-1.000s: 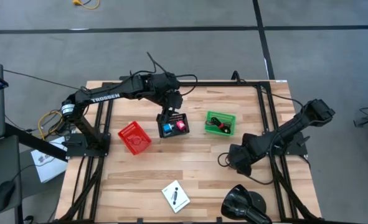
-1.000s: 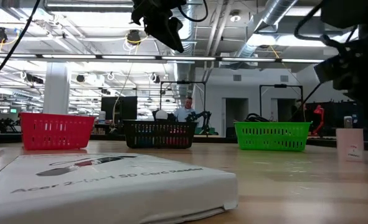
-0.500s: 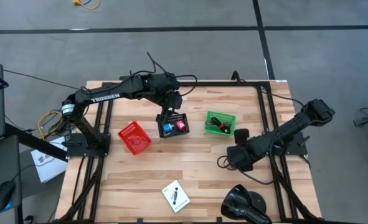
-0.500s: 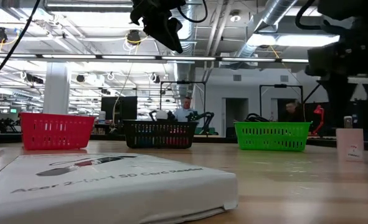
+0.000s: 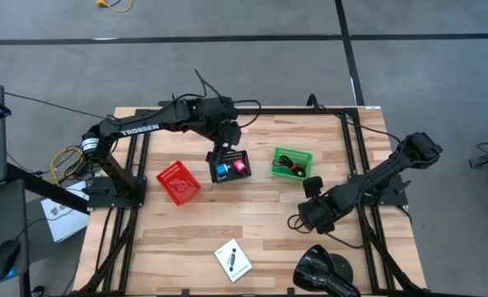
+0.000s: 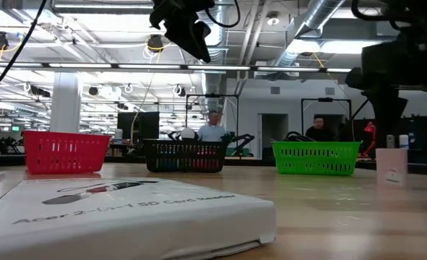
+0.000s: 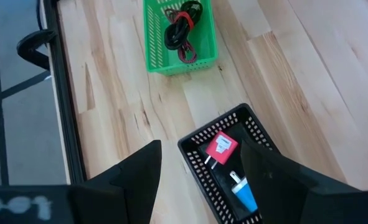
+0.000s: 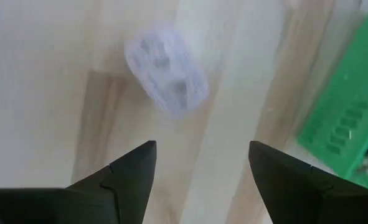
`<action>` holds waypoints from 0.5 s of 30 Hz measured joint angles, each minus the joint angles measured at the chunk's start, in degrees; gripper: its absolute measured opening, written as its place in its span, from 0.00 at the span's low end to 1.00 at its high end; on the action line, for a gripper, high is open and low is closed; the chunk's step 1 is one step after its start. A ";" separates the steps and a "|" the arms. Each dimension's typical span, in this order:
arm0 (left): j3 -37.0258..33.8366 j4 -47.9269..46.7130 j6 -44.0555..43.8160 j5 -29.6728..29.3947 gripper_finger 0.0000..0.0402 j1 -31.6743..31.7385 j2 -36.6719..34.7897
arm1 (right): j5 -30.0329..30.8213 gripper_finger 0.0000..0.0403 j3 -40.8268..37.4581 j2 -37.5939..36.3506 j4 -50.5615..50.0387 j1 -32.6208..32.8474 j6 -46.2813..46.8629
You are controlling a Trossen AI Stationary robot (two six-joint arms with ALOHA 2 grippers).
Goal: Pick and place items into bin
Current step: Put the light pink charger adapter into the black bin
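My left gripper (image 5: 225, 142) hangs open above the black basket (image 5: 229, 165), which holds a pink-red piece (image 7: 220, 148) and a small blue piece (image 7: 243, 196). My right gripper (image 5: 308, 208) is open right of the table's middle. A pale pink cube (image 6: 391, 166) stands on the table just beyond its fingertips and shows blurred in the right wrist view (image 8: 166, 68). The green basket (image 5: 291, 162) holds a black-and-red cord (image 7: 180, 31). A white card with a black mark (image 5: 233, 260) lies flat near the front edge.
A red basket (image 5: 178, 182) stands left of the black one. A big glossy black lump (image 5: 322, 271) sits at the front right edge. A dark frame (image 5: 347, 124) runs around the table top. People show in the room beyond the table (image 6: 213, 130).
My right gripper has gone a little toward the table's left. The pale pink cube has shifted a little toward the table's left.
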 joint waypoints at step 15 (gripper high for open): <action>0.00 -0.43 0.02 0.01 0.53 0.00 0.00 | -1.24 0.62 0.46 -0.01 11.15 -0.35 -6.29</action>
